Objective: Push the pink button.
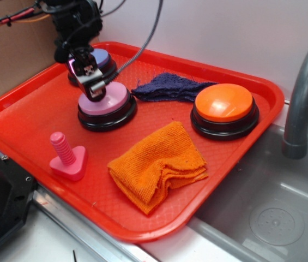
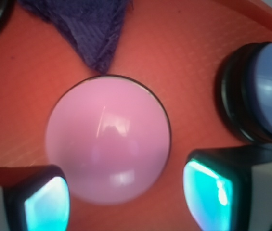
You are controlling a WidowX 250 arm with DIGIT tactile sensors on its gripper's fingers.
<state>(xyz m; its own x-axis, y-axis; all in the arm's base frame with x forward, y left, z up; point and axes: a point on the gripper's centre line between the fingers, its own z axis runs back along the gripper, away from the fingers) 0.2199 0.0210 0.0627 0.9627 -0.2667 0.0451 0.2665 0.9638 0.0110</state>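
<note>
Pink button [image 1: 108, 101] sitting toward the back-left part of the red tray [image 1: 28, 136], pale pink dome on a black base. Fills the middle of the wrist view too [image 2: 108, 139], dome glossy with a couple of window glints on it.

Gripper [image 1: 95, 87] moving right over the dome's 10 o'clock edge in the exterior view, down low, though can't say for sure whether it's actually touching. From the wrist camera, two fingers [image 2: 208, 190] showing at 5 and 7 o'clock, teal-glowing pads, straddling the bottom of the button. Jaws spread fairly wide, nothing between them but the dome below.

Directly behind the gripper, at about 11 o'clock from the pink one, a lavender-blue button [image 1: 100, 58], mostly hidden by the arm; shows up at 3 o'clock in the wrist view [image 2: 268, 91]. Dark blue cloth [image 1: 170, 88] bunched up at 2 o'clock, its tip just reaching the pink button's rim in the wrist shot [image 2: 90, 33]. Orange button [image 1: 223, 103] way over at 3 o'clock. Folded orange cloth [image 1: 159, 164] at 5 o'clock, near the tray's front edge. Pink threaded peg [image 1: 66, 157] on a triangular base at 7 o'clock, standing upright.

Off the tray at the right: grey faucet [image 1: 305, 93] and a steel sink [image 1: 273, 218].
</note>
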